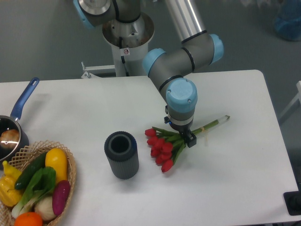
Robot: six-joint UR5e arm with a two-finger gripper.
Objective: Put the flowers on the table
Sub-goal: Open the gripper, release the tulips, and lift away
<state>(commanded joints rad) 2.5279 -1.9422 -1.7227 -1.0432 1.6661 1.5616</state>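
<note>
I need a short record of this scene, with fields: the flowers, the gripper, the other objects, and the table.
flowers: red tulips lying on the table, stem ends pointing right
gripper: gripper low over the stems; fingers hidden under the wrist, grip cannot be told
cylinder: dark grey cylinder upright, left of the blooms, apart from them
basket: wicker basket of vegetables at the lower left corner
pan: blue-handled pan at the left edge
table: white table

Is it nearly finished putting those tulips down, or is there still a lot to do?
Nearly finished, by the look of it. The flowers already seem to lie on the white table, right of the dark cylinder. The tool sits right over their stems; its grip is hidden. What seems left is letting go, if needed, and lifting away.
</note>
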